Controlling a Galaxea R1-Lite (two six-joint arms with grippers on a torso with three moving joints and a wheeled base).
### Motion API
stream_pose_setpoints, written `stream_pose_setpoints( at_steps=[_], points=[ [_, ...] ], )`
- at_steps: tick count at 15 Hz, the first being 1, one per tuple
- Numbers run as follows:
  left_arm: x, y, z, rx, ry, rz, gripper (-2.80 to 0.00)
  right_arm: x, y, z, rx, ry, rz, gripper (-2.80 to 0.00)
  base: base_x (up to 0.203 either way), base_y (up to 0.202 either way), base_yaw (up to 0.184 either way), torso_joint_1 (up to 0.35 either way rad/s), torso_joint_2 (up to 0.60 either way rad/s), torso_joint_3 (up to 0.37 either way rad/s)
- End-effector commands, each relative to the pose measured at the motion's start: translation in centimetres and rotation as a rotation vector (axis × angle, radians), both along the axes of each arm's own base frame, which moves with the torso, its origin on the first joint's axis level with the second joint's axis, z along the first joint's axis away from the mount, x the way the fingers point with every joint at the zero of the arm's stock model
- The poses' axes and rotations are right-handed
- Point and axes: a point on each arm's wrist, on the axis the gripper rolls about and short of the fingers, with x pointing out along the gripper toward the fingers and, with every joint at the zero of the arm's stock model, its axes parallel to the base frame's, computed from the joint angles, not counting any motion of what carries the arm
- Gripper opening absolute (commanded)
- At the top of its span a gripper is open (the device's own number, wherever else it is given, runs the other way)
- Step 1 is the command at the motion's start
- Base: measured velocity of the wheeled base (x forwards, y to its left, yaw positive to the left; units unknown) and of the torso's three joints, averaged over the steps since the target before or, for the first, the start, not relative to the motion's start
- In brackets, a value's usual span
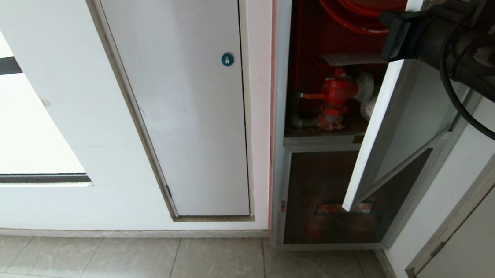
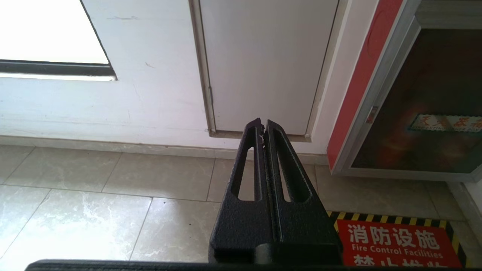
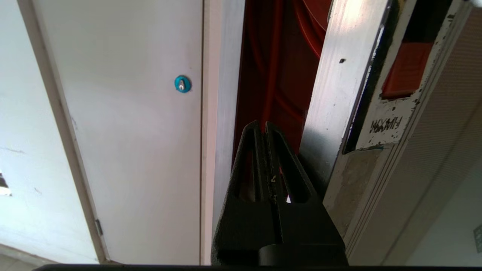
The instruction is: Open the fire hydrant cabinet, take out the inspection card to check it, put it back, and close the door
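The right gripper (image 3: 263, 126), fingers pressed together and holding nothing, points into the gap just beside the door (image 3: 335, 94) and its silver edge. The door stands ajar, baring the cabinet (image 1: 278, 110) and its red inside. The left gripper (image 2: 262, 123), clenched empty, hangs over floor tiles (image 2: 94, 210).

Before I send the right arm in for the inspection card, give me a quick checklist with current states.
1. Door swung open: ok, ajar with its edge toward the robot.
2. Fire hydrant cabinet interior exposed: ok, red hose and hydrant valve show.
3. Right gripper ready to grasp: not ok, shut and holding nothing, beside the door's edge.
4. Inspection card located: cannot tell, only a flat pale edge shows above the valve.
5. Left gripper out of the way: ok, shut, pointing at the floor by the wall.
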Motion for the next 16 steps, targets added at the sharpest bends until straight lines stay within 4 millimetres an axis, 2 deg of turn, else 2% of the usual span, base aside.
stream_pose_setpoints(
  at_steps=[1,8,16],
  points=[
    [0.0,0.0,0.0,0.000,0.001,0.000,-2.80,-0.6,-0.3,0.4,0.008,-0.015,-0.013,-2.80,0.000,0.000,0.000,0.000,0.00,0.000],
    [0.0,0.0,0.0,0.000,0.002,0.000,-2.80,-3.3,-1.3,0.7,0.000,0.006,-0.027,-2.80,0.000,0.000,0.000,0.000,0.00,0.000],
    [0.0,0.0,0.0,0.000,0.001,0.000,-2.80,-4.0,-1.6,0.8,0.006,0.003,-0.046,-2.80,0.000,0.000,0.000,0.000,0.00,0.000]
  ],
)
